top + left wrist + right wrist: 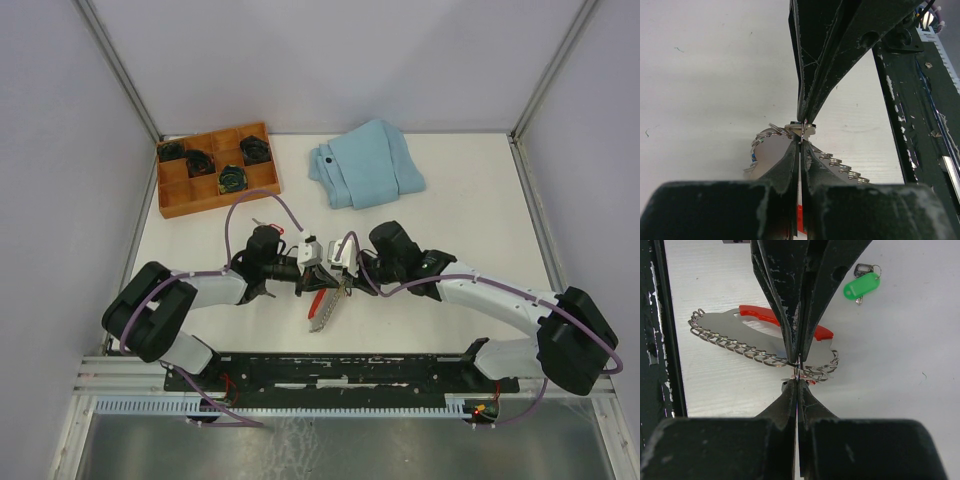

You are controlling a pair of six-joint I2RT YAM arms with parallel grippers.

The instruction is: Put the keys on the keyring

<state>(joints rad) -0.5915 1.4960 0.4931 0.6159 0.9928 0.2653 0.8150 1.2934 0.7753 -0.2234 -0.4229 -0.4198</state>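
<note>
Left wrist view has the left gripper (800,144) at the bottom of the picture, its two dark fingers pressed together with a thin silvery wire loop nipped at their tips. Straight opposite, coming down from the top of that view, the right gripper (804,119) is closed just as tightly. It meets the left one tip to tip and sits on the same bit of wire. The right wrist view shows this meeting from the other side, with the small loop caught between the two sets of tips.

That loop belongs to the keyring (765,316), which hangs above the white table (900,390) from the grippers. Its red strip curves along one edge of a silvery plate, and the row of loops (735,344) runs along the other edge. A green-tagged key (861,285) lies near the keyring, not touching it.

From the top external view the arms meet nose to nose mid-table, and the keyring's end pokes out toward the bases. Well beyond lies a folded light-blue cloth (365,165). To its left stands an orange compartment tray (180,195) holding small dark items in four pockets, too small to make out.
</note>
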